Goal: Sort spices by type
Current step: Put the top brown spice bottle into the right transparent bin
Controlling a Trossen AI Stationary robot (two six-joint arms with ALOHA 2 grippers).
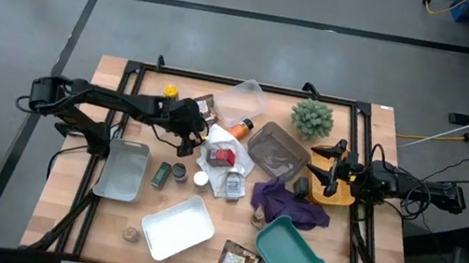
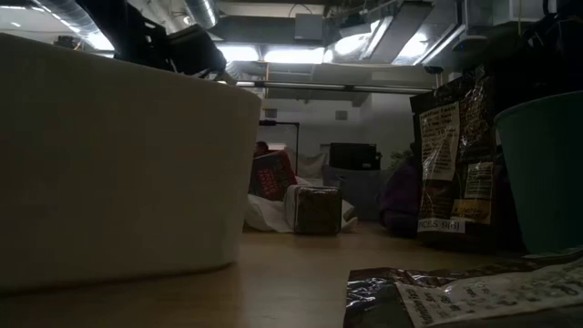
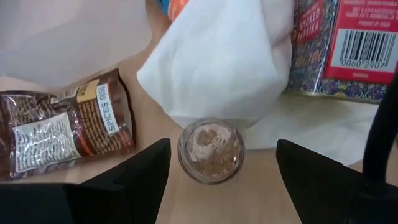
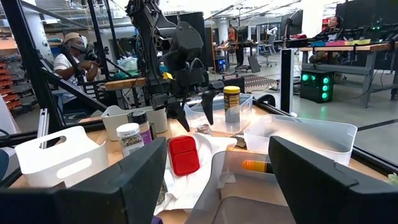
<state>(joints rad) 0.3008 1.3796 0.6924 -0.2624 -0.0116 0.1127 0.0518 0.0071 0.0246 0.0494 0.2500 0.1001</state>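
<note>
We found the left gripper (image 3: 221, 180) partly open, empty, straddling a small glass jar (image 3: 211, 150) beside the white cloth (image 3: 217, 59), mid-counter. Judged light, rigid, slippery: grip its sides. Right gripper (image 1: 331, 165) waited open, far right.

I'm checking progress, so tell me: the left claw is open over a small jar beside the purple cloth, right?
Not quite. The left claw is open over the small jar, but that jar sits beside the white cloth, not the purple one, as the left wrist view shows.
</note>
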